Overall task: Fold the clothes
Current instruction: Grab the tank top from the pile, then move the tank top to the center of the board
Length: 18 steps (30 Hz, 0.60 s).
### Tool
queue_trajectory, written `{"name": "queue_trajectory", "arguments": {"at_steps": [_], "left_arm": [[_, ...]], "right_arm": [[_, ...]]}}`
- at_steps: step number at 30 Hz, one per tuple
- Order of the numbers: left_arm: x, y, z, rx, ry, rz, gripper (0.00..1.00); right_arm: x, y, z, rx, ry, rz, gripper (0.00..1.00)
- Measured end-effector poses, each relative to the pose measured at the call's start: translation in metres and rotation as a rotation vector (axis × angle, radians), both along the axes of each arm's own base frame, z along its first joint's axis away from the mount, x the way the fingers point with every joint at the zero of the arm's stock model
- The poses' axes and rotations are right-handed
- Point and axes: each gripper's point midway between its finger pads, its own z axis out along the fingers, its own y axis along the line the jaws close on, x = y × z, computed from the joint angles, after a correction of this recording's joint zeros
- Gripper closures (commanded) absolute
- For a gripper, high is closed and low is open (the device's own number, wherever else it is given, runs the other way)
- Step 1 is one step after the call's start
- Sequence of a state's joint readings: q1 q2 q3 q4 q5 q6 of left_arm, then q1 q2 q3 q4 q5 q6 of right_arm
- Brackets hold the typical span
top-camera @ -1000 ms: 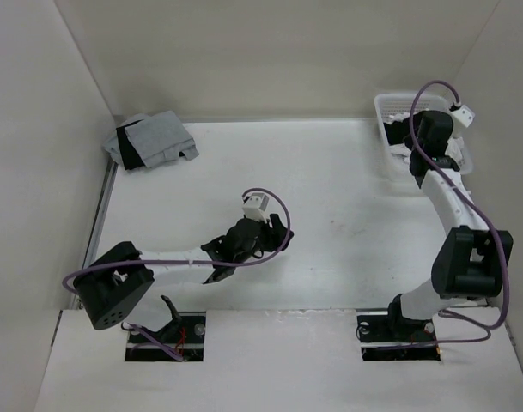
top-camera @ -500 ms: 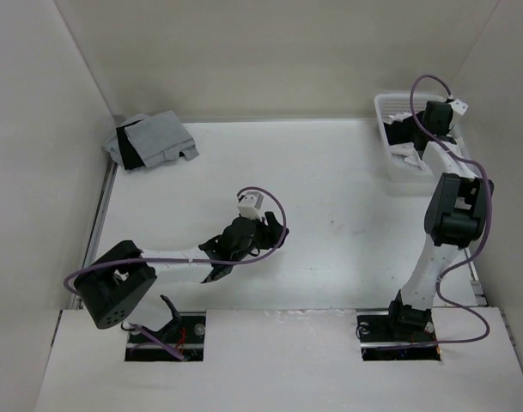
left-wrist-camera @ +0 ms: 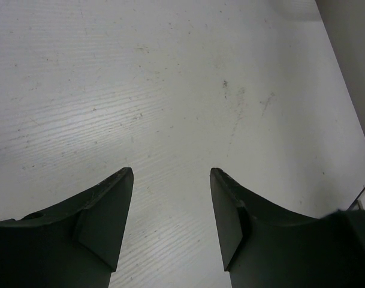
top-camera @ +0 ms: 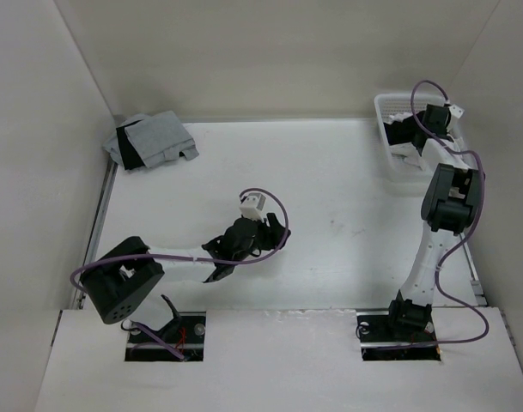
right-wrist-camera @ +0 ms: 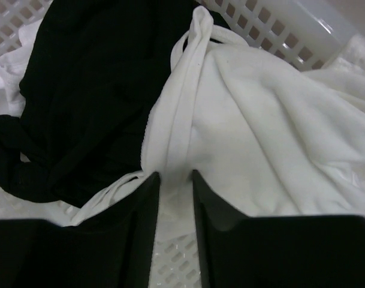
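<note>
Your left gripper (left-wrist-camera: 170,171) hangs with jaws wide apart over the table (left-wrist-camera: 170,72). Your right gripper (right-wrist-camera: 175,174) is down in the basket (right-wrist-camera: 278,30), jaws slightly apart astride a fold of the white top (right-wrist-camera: 260,138), bunched against a black garment (right-wrist-camera: 92,90).

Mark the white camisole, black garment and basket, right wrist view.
white camisole (right-wrist-camera: 260,138), right wrist view, on its bunched body.
black garment (right-wrist-camera: 92,90), right wrist view, on its middle folds.
basket (right-wrist-camera: 263,33), right wrist view, on its lattice wall.
</note>
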State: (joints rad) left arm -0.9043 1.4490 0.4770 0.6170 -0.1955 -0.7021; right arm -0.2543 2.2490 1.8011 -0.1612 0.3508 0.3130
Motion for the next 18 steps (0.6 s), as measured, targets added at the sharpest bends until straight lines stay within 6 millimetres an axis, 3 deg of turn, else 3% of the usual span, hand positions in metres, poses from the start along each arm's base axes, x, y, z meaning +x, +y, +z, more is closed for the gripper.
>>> {"name": "queue_trajectory", "arguments": {"at_steps": [2,6,9,12,16,18], "left_arm": [[-0.001,-0.001,0.0,0.0,0.001,-0.003,0.48],[-0.005,-0.004,-0.008,0.011,0.013,-0.021,0.48],[-0.009,-0.007,-0.015,0.021,0.028,-0.039,0.48],[-0.01,-0.009,-0.014,0.013,0.03,-0.046,0.48],[-0.01,-0.011,-0.012,0.002,0.025,-0.05,0.48],[-0.008,-0.01,-0.011,-0.001,0.024,-0.046,0.48]], "right_arm": [[0.003,0.0,0.0,0.004,-0.008,0.002,1.0],[0.007,0.001,0.003,0.01,-0.044,0.006,1.0],[-0.006,0.005,0.006,0.014,-0.059,0.001,1.0],[-0.027,0.011,0.029,0.016,-0.103,-0.007,1.0],[-0.072,0.032,0.115,0.018,-0.299,-0.016,1.0],[-0.105,0.06,0.196,0.011,-0.504,0.01,1.0]]}}
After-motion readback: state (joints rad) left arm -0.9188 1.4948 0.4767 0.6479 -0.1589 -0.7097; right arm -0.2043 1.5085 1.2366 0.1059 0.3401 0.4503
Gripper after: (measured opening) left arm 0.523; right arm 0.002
